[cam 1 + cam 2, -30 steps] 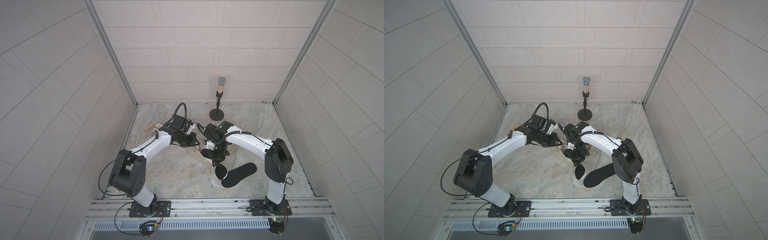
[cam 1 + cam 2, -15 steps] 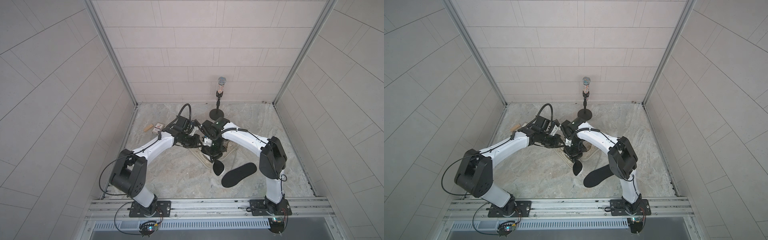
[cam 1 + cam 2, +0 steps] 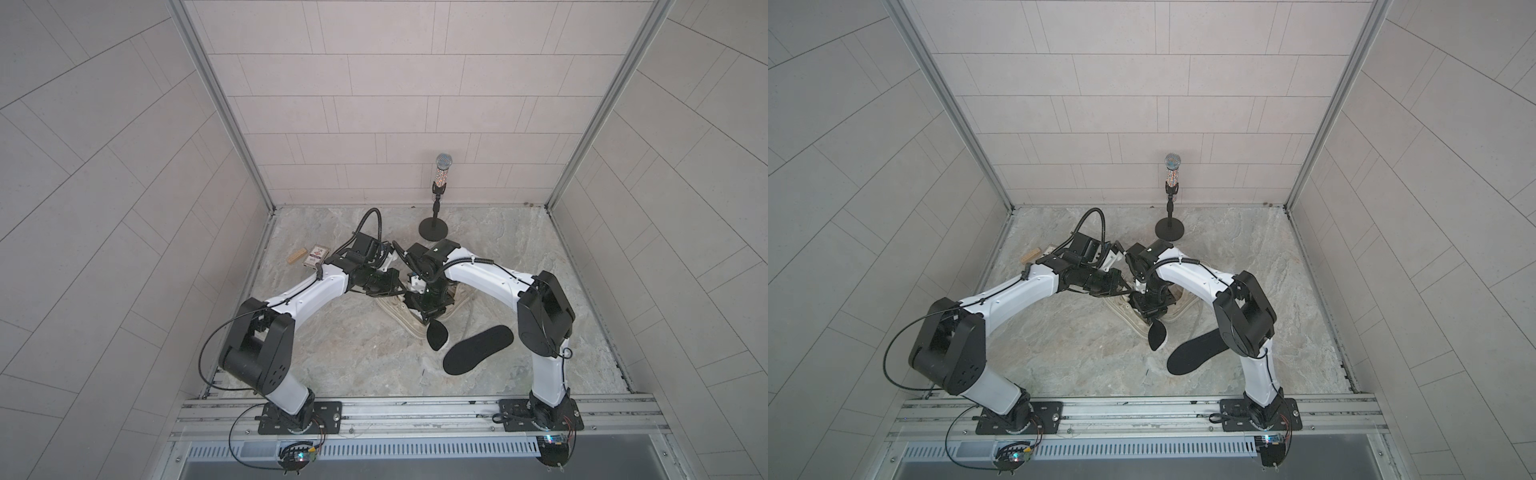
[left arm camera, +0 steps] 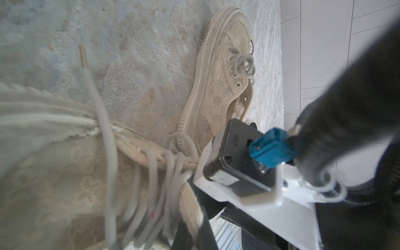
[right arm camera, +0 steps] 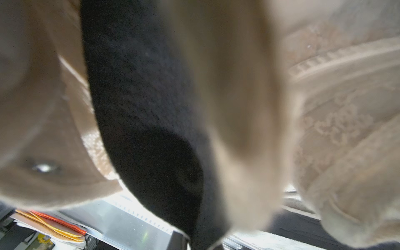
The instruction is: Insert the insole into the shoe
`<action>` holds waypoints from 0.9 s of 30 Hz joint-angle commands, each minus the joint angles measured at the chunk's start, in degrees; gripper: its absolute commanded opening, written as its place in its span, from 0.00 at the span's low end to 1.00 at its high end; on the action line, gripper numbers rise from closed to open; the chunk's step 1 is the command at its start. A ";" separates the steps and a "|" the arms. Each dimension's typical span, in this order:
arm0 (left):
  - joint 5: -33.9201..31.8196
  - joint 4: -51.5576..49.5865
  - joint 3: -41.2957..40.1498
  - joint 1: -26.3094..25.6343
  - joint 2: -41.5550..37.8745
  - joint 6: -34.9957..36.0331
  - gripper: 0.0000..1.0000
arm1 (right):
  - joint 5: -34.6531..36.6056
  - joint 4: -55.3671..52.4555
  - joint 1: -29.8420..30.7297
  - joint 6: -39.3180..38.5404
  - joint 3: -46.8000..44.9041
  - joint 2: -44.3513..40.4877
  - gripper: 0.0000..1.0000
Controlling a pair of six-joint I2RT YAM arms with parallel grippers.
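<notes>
Near the front edge of the worktop (image 3: 353, 365), toward its right corner, saw a second insole (image 3: 478, 350) lying flat, clear of everything. Just beyond, found the insole (image 3: 436, 337) of the task: black, heel end jutting from the shoe (image 3: 404, 321) toward the front edge, the rest hidden under the right pincer (image 3: 430, 318).

Read that pincer as clamped together on the insole; in the right wrist view, made out dark felt squeezed between blurred tan cloth. Saw the left pincer (image 3: 392, 287) closed too, up against the shoe's laced side; could not tell the thing pinched.

Judged the insole light, thin and floppy, likely to buckle if shoved from the heel end; better gripped nearer mid-length, then pressed flat from above. Judged the shoe light and soft-sided, apt to slide on the marbled worktop unless pinned at collar or tongue. Noted loose laces (image 4: 149, 173), liable to snag.

Beyond, spotted a second shoe (image 4: 216, 91) close against the first, leaving little room there. Found open room toward the front and left edges. Farther back, by the left edge, noticed a card box (image 3: 316, 254) and a wooden block (image 3: 297, 256); at the far edge, a microphone (image 3: 442, 174) on its stand, well apart.
</notes>
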 commanded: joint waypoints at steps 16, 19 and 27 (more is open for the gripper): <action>1.55 3.78 -1.31 0.74 0.40 2.07 0.00 | 0.61 23.80 -0.10 -10.78 -4.59 -3.03 0.37; 0.70 4.58 -2.38 1.89 0.27 1.36 0.00 | -0.30 26.73 -0.08 -9.96 -8.83 -6.50 0.49; -0.37 5.72 -3.60 3.16 0.84 0.71 0.00 | -2.49 26.40 -0.75 -5.49 -14.31 -12.75 1.00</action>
